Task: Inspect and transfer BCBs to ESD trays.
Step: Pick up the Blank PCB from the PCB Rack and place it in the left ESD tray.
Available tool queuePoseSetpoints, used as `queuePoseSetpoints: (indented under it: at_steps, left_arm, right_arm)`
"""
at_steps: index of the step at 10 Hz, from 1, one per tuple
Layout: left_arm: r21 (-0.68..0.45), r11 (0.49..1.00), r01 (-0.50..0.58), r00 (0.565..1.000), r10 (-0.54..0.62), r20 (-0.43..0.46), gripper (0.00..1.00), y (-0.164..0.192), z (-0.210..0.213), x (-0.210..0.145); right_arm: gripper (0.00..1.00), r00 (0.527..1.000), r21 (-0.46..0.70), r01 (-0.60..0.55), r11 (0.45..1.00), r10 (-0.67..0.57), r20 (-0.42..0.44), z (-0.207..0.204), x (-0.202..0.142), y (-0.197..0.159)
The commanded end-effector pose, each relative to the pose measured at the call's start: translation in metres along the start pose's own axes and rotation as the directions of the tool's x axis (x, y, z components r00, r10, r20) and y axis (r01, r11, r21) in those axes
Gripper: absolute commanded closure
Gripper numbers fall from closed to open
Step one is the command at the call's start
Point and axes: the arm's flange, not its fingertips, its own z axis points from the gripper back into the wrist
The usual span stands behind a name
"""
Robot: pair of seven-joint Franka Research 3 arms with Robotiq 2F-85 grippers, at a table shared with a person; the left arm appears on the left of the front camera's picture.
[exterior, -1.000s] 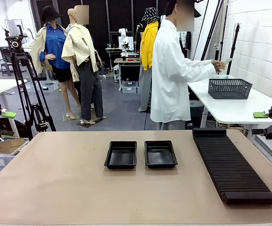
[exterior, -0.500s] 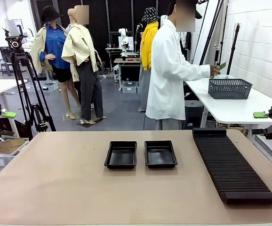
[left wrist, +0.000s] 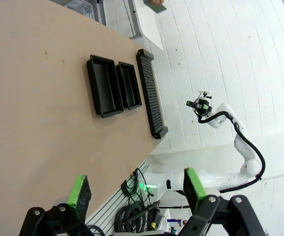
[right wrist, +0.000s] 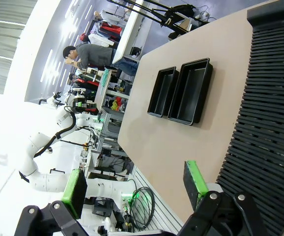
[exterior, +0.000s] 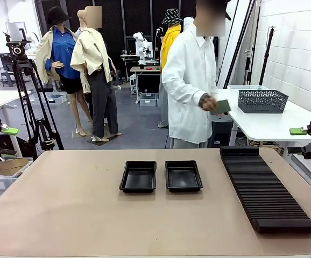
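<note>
front view, left gripper (left wrist: pixel 136 189) open, right gripper (right wrist: pixel 134 186) open, esd trays (exterior: pixel 138 189) between them, well apart

The person's hand (exterior: pixel 205 102) covers part of the BCB (exterior: pixel 222 106), whose face is too small for me to read. In my front view the right end effector (exterior: pixel 298 141) runs off the right edge, the left end effector (exterior: pixel 5 143) off the left.

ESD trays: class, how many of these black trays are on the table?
2. The left tray and the right tray sit side by side in the middle of the table, both empty; the long ribbed rack lies to their right. None looks hidden.
</note>
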Motion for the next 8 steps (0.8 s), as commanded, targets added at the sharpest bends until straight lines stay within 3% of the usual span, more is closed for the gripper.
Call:
queuePoseSetpoints:
  at_steps: [1,8]
  left_arm:
    - [0.004,1.000,-0.015,1.000,0.015,-0.002,0.00,-0.0019,0.0017,-0.0003]
    - [0.004,1.000,-0.015,1.000,0.015,-0.002,0.00,-0.0019,0.0017,-0.0003]
  right_arm:
    - [0.00,1.000,-0.009,0.004,1.000,-0.005,-0.007,0.0003,-0.0009,-0.0011]
    - [0.00,1.000,-0.009,0.004,1.000,-0.005,-0.007,0.0003,-0.0009,-0.0011]
